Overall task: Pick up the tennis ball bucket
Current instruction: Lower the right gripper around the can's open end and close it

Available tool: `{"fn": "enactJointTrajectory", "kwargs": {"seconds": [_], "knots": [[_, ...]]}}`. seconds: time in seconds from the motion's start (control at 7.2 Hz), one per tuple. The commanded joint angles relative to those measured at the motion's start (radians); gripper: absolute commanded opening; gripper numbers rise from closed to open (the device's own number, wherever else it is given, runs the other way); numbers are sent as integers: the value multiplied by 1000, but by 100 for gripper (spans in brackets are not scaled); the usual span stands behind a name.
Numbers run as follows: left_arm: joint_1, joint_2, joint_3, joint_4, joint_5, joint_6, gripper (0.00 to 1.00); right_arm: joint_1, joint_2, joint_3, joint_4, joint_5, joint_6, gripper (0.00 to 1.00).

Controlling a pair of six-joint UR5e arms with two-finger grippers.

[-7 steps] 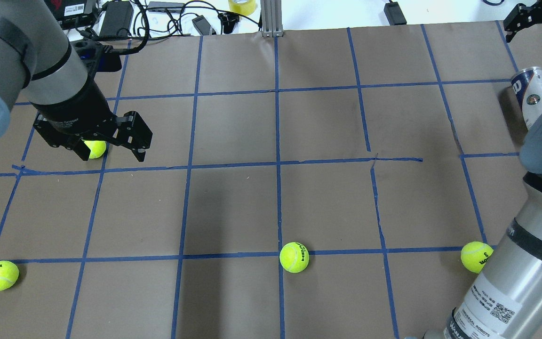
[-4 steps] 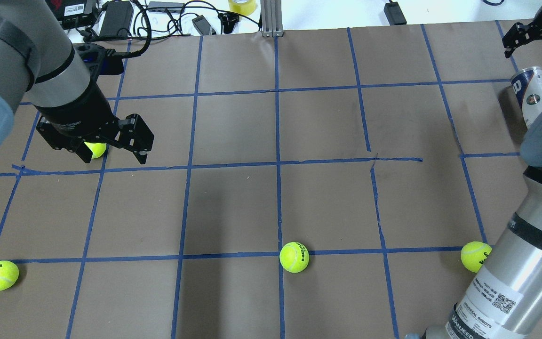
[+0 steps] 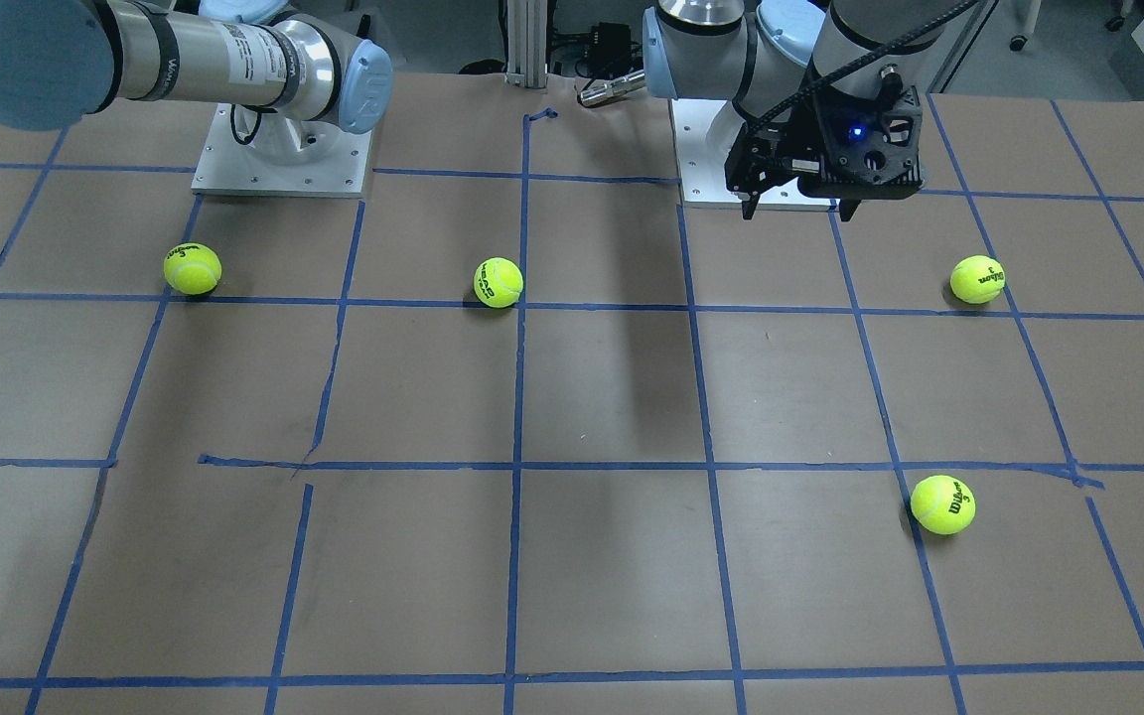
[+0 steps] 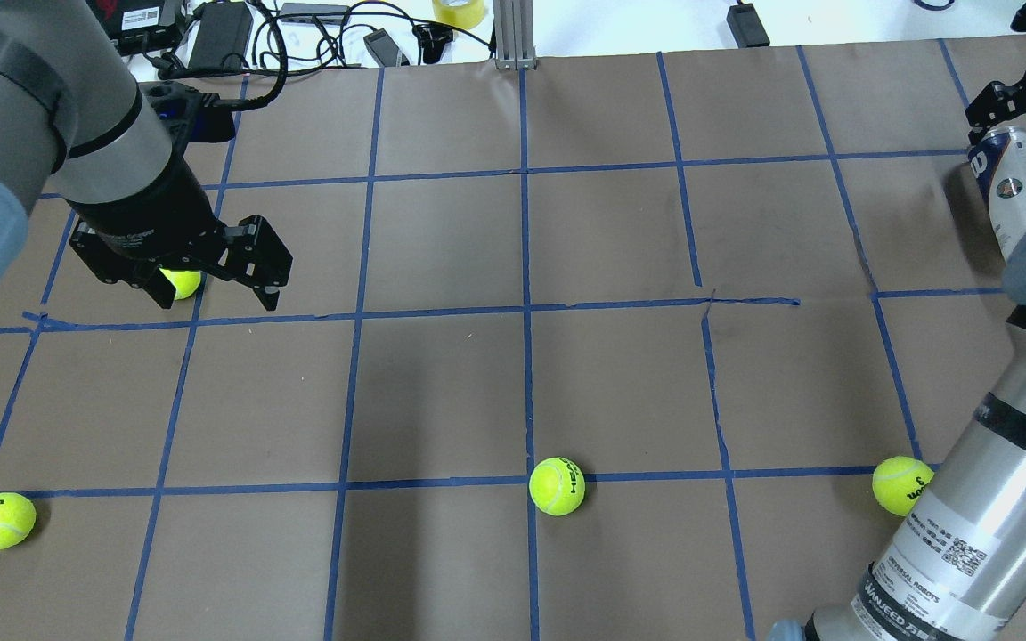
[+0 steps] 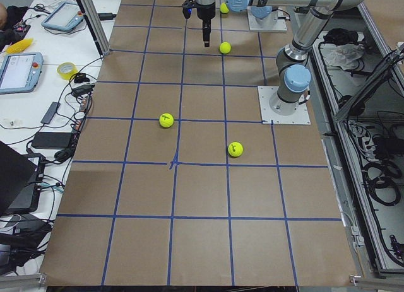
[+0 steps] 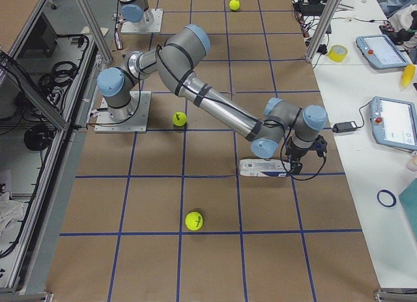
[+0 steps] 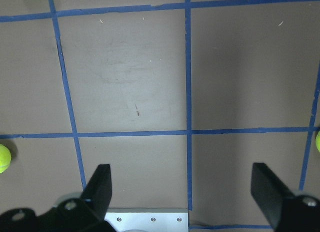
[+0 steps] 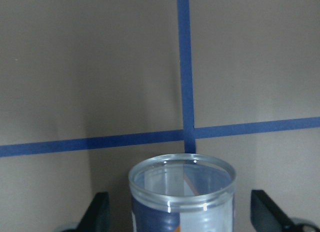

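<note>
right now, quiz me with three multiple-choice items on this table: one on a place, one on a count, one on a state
1. Where does the clear plastic tennis-ball can with the white and navy label lie?
A. at the table's centre
B. at the robot's right end of the table
C. under the left arm

2. How many loose yellow-green tennis balls are on the brown table?
A. two
B. four
C. six

3. How do the right gripper jaws stand?
A. shut on a ball
B. shut on the can
C. open, one either side of the can

Answers: 1 B, it shows at the overhead view's right edge; 2 B, the front-facing view shows all four; 3 C, the right wrist view shows a gap each side of the can.
</note>
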Motion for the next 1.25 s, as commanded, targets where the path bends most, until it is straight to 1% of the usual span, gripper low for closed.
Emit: {"fn": "enactJointTrajectory", "kwargs": {"seconds": [0.0,0.28,0.42,0.56,0.69,0.83,0.97,1.11], "knots": [[-1,0,0,3,-3,-2,100,-6,20,0,1,6,-2,99],[-2,0,0,3,2,0,100,-6,24,0,-2,10,-5,96],[5,2,3,4,0,0,100,-6,24,0,-7,14,-7,89],[7,3,9,4,0,0,100,-6,24,0,-22,35,-7,83],[10,3,12,10,-3,0,100,-6,17,-2,-16,42,-8,71],[10,3,11,9,-3,0,100,-4,3,-3,-8,43,-10,66],[12,3,10,12,-3,0,100,2,-35,-3,4,43,-10,66],[12,3,12,12,-3,0,100,17,-78,-3,86,43,-8,66]]}}
